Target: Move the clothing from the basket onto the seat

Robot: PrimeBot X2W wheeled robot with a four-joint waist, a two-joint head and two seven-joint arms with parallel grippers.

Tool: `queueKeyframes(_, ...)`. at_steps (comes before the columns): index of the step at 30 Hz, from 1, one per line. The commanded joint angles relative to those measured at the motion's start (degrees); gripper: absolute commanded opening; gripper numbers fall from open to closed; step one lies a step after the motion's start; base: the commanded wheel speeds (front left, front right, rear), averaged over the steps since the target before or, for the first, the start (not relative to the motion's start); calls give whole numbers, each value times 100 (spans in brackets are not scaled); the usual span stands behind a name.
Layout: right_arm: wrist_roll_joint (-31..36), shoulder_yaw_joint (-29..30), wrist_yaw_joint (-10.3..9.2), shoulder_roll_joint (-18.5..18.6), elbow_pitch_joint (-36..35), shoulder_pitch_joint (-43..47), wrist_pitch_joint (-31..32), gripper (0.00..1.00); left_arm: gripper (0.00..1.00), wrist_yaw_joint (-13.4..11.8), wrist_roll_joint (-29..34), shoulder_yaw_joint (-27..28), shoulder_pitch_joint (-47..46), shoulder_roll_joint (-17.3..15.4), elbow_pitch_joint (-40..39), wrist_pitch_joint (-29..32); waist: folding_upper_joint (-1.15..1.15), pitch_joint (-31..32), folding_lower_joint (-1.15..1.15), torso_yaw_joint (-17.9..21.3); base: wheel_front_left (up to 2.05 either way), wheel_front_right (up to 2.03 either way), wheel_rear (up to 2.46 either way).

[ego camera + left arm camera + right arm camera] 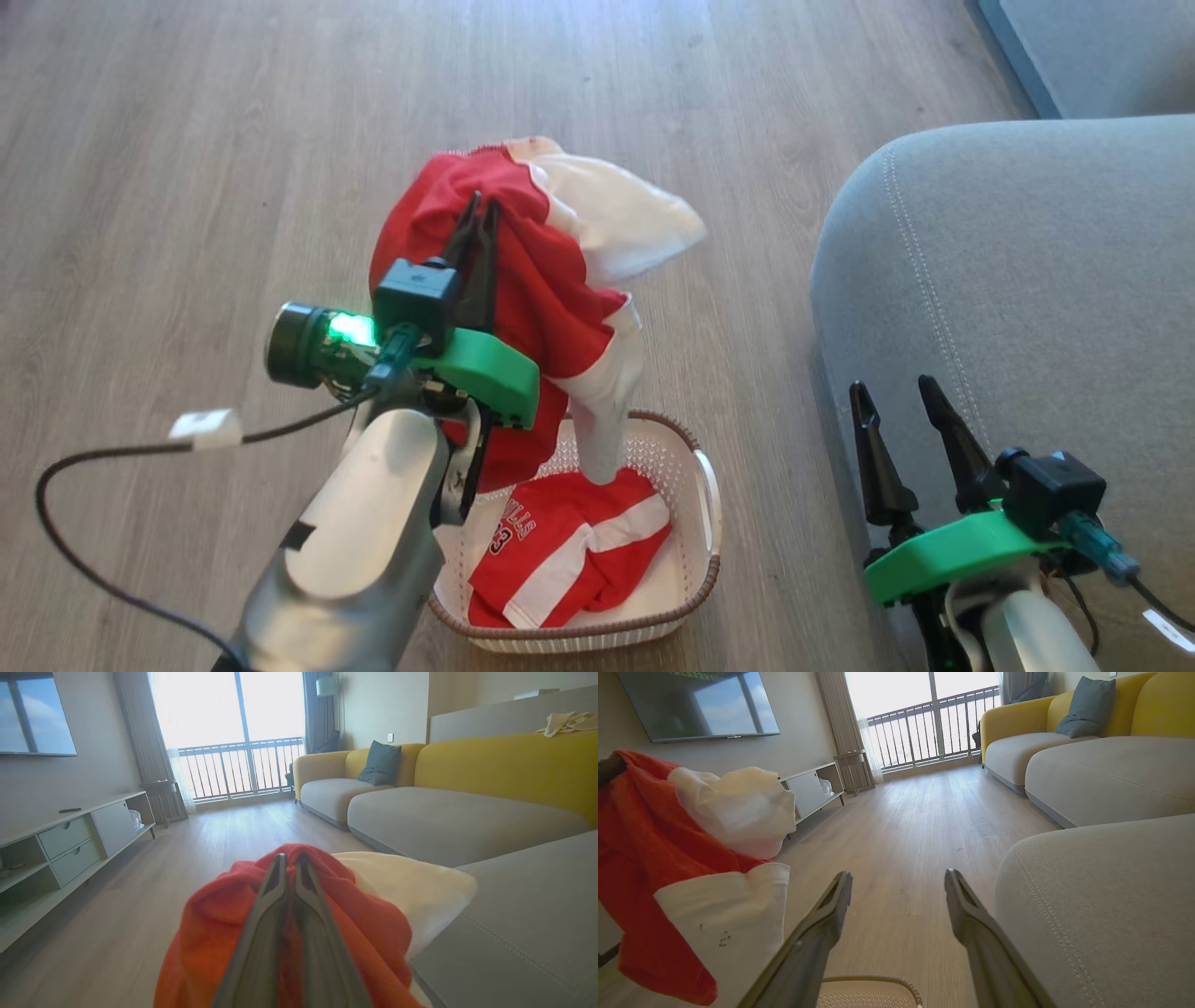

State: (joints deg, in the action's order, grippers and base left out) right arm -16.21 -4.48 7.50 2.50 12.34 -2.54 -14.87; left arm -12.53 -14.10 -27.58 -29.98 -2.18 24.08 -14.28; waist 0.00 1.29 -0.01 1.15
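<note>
Head view: left jaws pinch the white-sleeved garment [537, 280] above the basket [665, 446].

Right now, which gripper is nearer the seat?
Right. The right gripper sits open beside the seat; the left gripper holds a garment above the basket, farther off.

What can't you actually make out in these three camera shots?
Head view: the left side of the basket, behind the left forearm and the hanging garment.
Head view: lettering on the striped garment, partly hidden by folds.
Right wrist view: most of the basket, cut off by the bottom edge.
Left wrist view: how much cloth the left claw pinches, buried in fabric.
</note>
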Motion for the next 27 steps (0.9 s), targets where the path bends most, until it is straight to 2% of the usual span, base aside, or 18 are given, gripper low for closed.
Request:
queueKeyframes(1,-36,-154,-1,38,-204,-47,-13,100,0,9,56,274,-165,-96,-300,-72,0,18,1,-24,0,0,0)
queueKeyframes(11,-31,-200,-1,38,-195,59,-13,100,0,235,66,674,3,-73,-1723,-72,0,107,1,-145,0,0,0)
queueKeyframes(16,-20,-217,-1,38,-196,64,-13,100,0,370,165,548,-79,-71,-2730,-72,0,100,1,-171,0,0,0)
queueKeyframes(20,-1,-251,-1,38,-170,83,-13,100,0,261,-25,476,-93,-71,-3217,-72,0,117,1,-180,0,0,0)
queueKeyframes(27,-21,-329,-1,38,-163,66,-13,100,0,177,-117,337,-209,-70,-3589,-72,0,142,1,-100,0,0,0)
